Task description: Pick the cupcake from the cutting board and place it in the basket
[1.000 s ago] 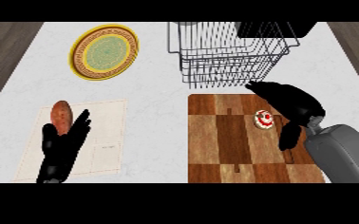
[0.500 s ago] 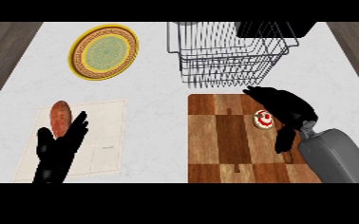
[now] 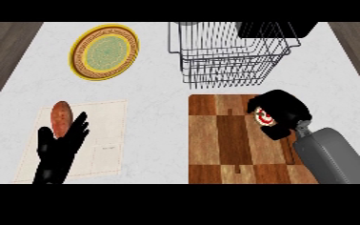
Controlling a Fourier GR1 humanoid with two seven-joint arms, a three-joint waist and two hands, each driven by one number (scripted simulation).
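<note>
The cupcake (image 3: 264,116), white-topped with red, stands on the wooden cutting board (image 3: 225,143) near its right side. My right hand (image 3: 285,109) curls over it from the right, fingers and thumb bent round it and hiding only its edge. The black wire basket (image 3: 228,52) stands just behind the board, its opening facing up. My left hand (image 3: 60,148) rests open at the lower left, fingers up.
A yellow plate (image 3: 104,52) with a green centre lies at the back left. A sweet potato (image 3: 62,117) lies on a pale mat (image 3: 105,138) beside my left hand. A dark object (image 3: 275,29) sits behind the basket's right side.
My right hand has drawn in and curled tighter round the cupcake, covering more of it. The left hand has barely moved.
</note>
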